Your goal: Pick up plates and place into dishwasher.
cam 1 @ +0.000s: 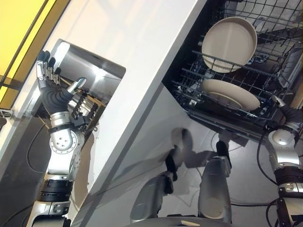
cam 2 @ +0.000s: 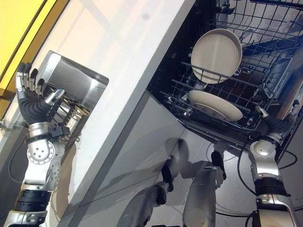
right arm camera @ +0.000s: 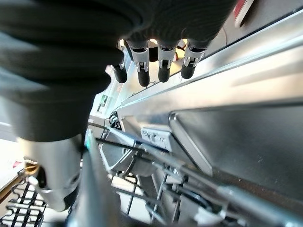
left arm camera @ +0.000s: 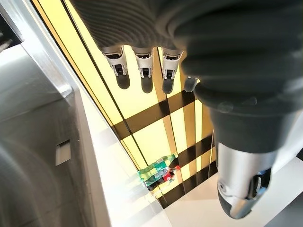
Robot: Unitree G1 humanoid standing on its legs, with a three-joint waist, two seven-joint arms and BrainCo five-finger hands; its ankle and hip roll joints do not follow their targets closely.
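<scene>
Two cream plates sit in the pulled-out dark wire dishwasher rack [cam 1: 187,94] at the upper right. One plate [cam 1: 229,42] stands on edge between the tines, and the other plate [cam 1: 230,93] leans low in front of it. My right hand [cam 1: 291,113] is at the rack's right end, its fingers [right arm camera: 161,61] relaxed and holding nothing. Rack wires [right arm camera: 14,203] and the dishwasher's metal inner wall [right arm camera: 246,142] show past those fingers. My left hand [cam 1: 49,90] is raised over the steel sink [cam 1: 90,71] on the left, its fingers [left arm camera: 137,71] straight and empty.
A white counter [cam 1: 142,56] runs diagonally between the sink and the dishwasher. Dark rack wires or utensils [cam 1: 85,106] lie in the sink below my left hand. A grey cabinet front [cam 1: 142,156] drops below the counter. Yellow panels with dark strips [left arm camera: 156,123] lie beyond the sink.
</scene>
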